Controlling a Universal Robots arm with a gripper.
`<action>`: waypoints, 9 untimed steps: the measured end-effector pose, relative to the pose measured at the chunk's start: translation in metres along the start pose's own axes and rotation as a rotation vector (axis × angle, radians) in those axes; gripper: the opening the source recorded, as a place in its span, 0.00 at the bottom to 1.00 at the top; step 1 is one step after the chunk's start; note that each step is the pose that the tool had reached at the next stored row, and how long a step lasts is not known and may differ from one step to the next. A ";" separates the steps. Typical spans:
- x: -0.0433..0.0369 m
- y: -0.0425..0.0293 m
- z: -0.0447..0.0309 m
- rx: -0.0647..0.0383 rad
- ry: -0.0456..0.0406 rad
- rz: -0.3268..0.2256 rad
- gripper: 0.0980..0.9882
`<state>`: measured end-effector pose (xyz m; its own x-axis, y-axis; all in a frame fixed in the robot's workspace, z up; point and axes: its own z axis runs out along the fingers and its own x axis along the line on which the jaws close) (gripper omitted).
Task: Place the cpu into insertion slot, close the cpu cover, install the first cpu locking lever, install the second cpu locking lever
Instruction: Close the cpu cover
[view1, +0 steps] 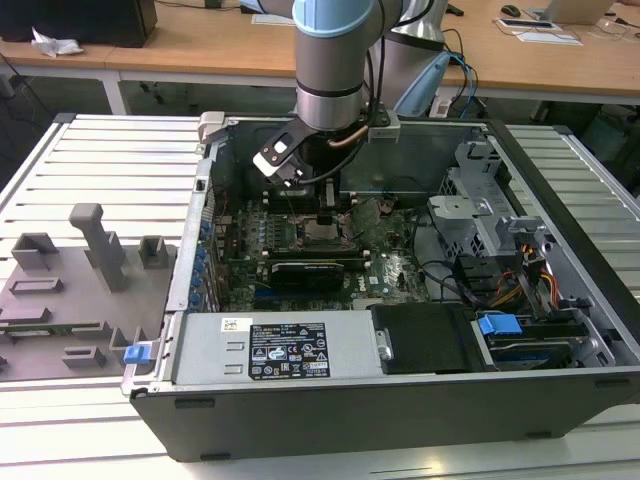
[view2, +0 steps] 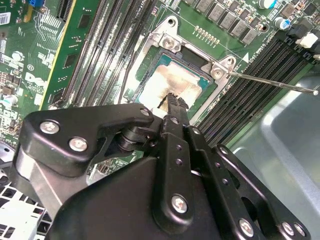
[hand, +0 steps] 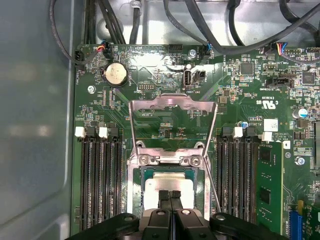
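Slatted table (view1: 120, 150), open computer case (view1: 330, 405). Pincer (hand: 170, 196) clenched and empty, tips directly over the chip (hand: 155, 182); contact unclear. Chip lies flat in its socket (hand: 131, 186). Cover plate (hand: 171, 101) is swung open off the socket's hinge edge; a thin lever (view2: 272, 82) juts free.

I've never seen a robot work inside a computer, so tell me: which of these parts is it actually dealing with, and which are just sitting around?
Job in hand:
tool, tips over the cpu
insertion slot
cpu cover, open
locking lever

Just lying about:
coin battery
memory slots
power supply
grey fixtures outside the case
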<state>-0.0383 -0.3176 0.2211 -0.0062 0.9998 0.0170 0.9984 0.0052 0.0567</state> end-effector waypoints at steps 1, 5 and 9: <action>0.0000 0.0000 -0.0002 0.000 -0.0002 0.000 0.01; 0.0000 0.0000 -0.0004 0.000 -0.0002 0.000 0.01; 0.0000 0.0000 -0.0011 0.000 -0.0002 0.000 0.01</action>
<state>-0.0383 -0.3176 0.2222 -0.0058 0.9998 0.0168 0.9984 0.0048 0.0566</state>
